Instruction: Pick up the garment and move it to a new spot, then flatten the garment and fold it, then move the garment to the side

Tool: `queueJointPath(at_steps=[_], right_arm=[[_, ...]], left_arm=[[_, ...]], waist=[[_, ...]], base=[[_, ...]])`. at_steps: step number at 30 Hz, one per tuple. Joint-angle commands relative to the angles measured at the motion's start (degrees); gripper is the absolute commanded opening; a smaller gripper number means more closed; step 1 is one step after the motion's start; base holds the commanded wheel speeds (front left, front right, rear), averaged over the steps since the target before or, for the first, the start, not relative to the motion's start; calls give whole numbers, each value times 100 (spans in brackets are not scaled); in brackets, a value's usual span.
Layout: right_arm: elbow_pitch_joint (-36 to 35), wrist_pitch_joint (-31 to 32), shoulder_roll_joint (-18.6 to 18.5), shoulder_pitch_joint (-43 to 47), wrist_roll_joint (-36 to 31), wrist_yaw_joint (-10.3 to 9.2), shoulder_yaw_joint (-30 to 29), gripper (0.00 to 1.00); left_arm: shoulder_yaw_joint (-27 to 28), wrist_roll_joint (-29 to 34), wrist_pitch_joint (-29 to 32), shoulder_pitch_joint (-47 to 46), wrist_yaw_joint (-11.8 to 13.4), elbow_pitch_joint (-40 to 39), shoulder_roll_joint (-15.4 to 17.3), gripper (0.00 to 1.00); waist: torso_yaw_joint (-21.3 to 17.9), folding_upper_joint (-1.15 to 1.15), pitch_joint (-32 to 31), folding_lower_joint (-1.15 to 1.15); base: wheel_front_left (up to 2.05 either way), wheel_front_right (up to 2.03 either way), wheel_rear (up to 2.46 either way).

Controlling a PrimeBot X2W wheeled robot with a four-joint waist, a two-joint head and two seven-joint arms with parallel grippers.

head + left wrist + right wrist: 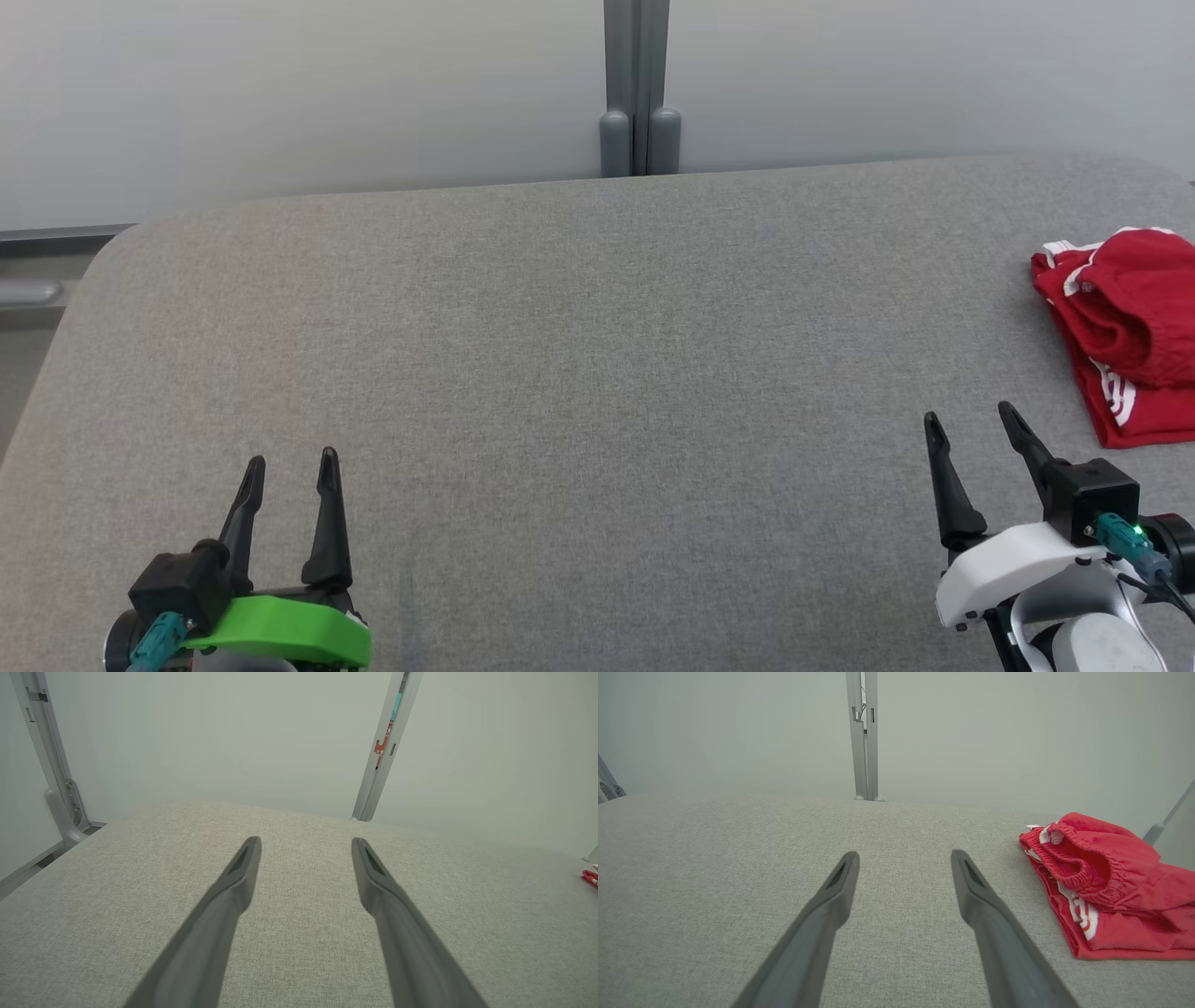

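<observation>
The garment [1125,327] is a red piece with white trim and an elastic waistband, lying bunched and folded at the right edge of the grey table [597,373]. In the right wrist view the garment [1111,891] lies to the right of my fingers, apart from them. My right gripper [971,417] hovers open at the lower right, a short way left of the garment, holding nothing; it shows again open [904,856]. My left gripper [291,460] stands open at the lower left with nothing between its fingers, also open [306,842]. A sliver of the garment [590,877] shows at the far right.
A pale wall with a grey post [639,89] runs behind the table's far edge. The table's rounded left corner [112,252] drops to a floor rail. The fabric surface between the two grippers is bare.
</observation>
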Motion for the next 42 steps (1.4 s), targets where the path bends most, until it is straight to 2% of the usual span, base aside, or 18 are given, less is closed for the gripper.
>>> queueJointPath(at_steps=[1, 3, 4, 9, 25, 42], right_arm=[[22, -28, 23, 8, 11, -12, 2, 100], [36, -31, 31, -6, 22, -12, 14, 100], [42, -34, 31, -13, 30, -12, 19, 0], [274, 23, 62, 65, 24, 0, 29, 0], [380, 279, 111, -95, 1895, -1, -86, 0], [462, 485, 156, -219, 3517, -3, -168, 0]], left_arm=[[0, 52, 1, 17, -14, 12, 32, 100], [5, 47, 1, 28, -14, 18, 36, 100], [0, 27, 1, 34, -14, 22, 37, 0], [-10, -27, 5, 30, 0, 229, -22, 0], [153, -1602, 462, -97, -2, 185, -40, 0], [286, -2966, 853, -212, -5, 147, -56, 0]], waist=[[-4, 0, -10, 0], [-9, 0, -23, 0], [-12, 0, -31, 0], [-11, 0, -29, 0], [-5, 0, -30, 0], [1, 0, -32, 0]], base=[[0, 0, 0], [0, 0, 0], [0, 0, 0], [0, 0, 0], [0, 0, 0], [0, 0, 0]])
